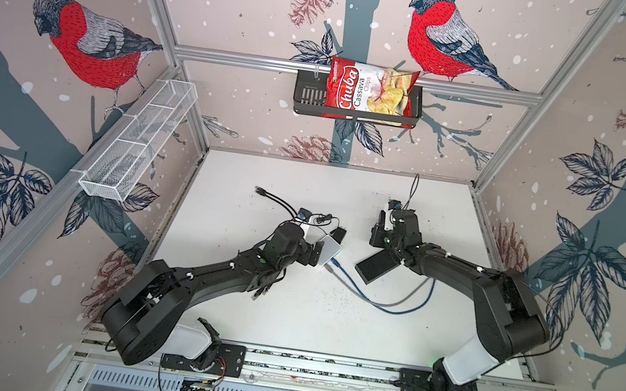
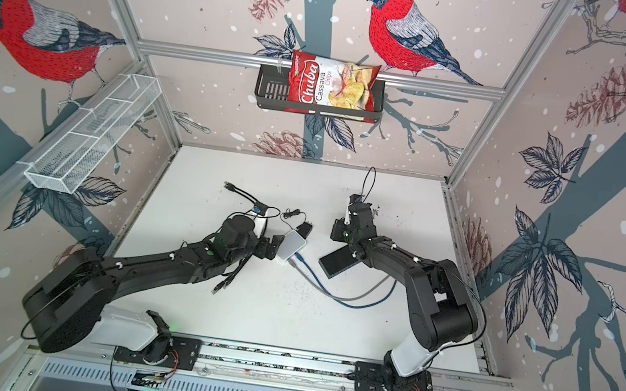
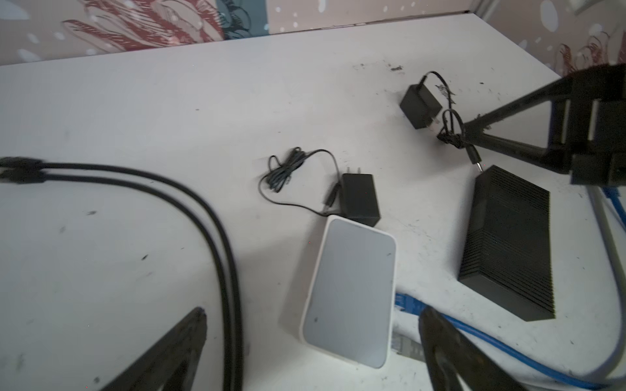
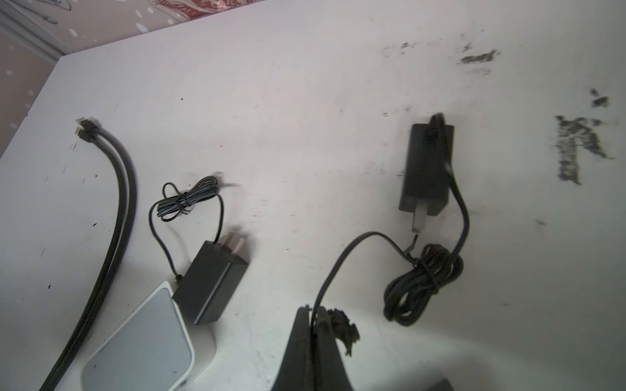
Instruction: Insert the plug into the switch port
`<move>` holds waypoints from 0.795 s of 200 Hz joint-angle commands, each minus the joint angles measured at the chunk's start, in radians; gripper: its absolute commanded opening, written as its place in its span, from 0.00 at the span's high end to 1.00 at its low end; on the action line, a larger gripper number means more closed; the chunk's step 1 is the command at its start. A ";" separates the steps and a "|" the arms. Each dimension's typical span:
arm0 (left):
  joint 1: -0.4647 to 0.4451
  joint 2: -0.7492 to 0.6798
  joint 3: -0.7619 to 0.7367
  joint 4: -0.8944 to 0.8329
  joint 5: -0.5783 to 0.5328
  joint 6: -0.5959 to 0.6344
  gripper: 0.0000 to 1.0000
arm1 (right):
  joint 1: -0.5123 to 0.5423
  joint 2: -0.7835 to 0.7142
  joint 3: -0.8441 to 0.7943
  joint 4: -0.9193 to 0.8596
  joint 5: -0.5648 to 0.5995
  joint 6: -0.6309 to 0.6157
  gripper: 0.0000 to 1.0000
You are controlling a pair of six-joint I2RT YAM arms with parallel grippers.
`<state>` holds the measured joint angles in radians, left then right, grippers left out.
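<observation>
This looks like a robot lab cell: an aluminium frame [image 1: 239,58] with bird-print walls [image 1: 247,6] encloses a white table [image 1: 305,321] and two arms [image 1: 206,277] on a rail [image 1: 319,367].

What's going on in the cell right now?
The right fingers are shut on a thin black power lead just behind its barrel plug. The plug's tip hangs in the air, short of the black switch. The lead's adapter lies on the table nearby. The left fingers are open by the white switch, gripping nothing. A blue cable and a grey cable meet that switch's end.
</observation>
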<state>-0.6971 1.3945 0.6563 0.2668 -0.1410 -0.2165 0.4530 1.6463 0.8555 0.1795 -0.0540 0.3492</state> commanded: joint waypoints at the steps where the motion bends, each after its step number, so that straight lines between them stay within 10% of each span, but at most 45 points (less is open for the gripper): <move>1: -0.038 0.056 0.073 -0.062 -0.015 0.039 0.04 | -0.036 -0.027 -0.028 0.048 0.019 0.035 0.99; 159: -0.255 0.643 0.855 -0.668 0.100 0.226 0.04 | -0.226 -0.129 -0.140 0.027 0.012 0.017 0.98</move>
<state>-0.9409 1.9911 1.4467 -0.2825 -0.0780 -0.0433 0.2386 1.5295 0.7258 0.2039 -0.0479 0.3862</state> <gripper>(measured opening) 0.963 0.057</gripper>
